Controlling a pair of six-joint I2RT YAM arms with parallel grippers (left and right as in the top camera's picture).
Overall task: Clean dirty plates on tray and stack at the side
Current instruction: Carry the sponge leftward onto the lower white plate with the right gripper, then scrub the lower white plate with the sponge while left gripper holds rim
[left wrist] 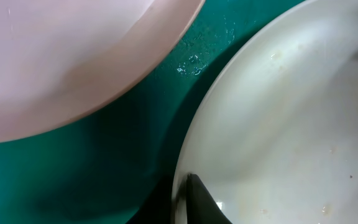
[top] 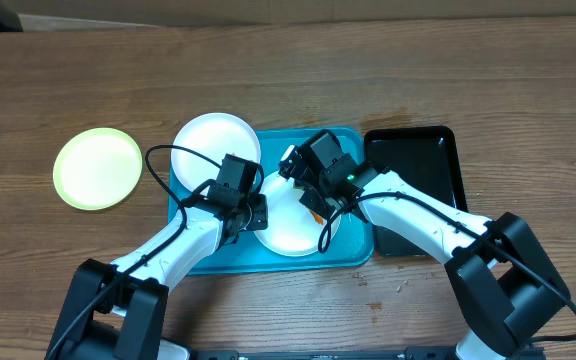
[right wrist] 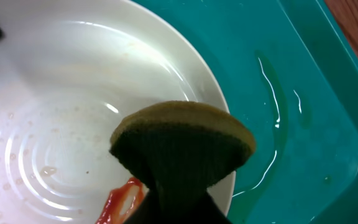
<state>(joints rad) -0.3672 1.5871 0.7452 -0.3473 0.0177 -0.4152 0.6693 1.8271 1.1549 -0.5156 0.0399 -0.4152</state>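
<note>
The turquoise tray holds two white plates. One plate lies at its upper left corner. The other plate lies in the middle with an orange-red smear near its right rim. My left gripper is shut on this plate's left rim. My right gripper is shut on a dark sponge and holds it over the plate's right side, just beside the smear. The green-rimmed plate lies on the table left of the tray.
A smaller black tray sits against the turquoise tray's right side. Water streaks show on the tray floor. The wooden table stretches behind and to the left.
</note>
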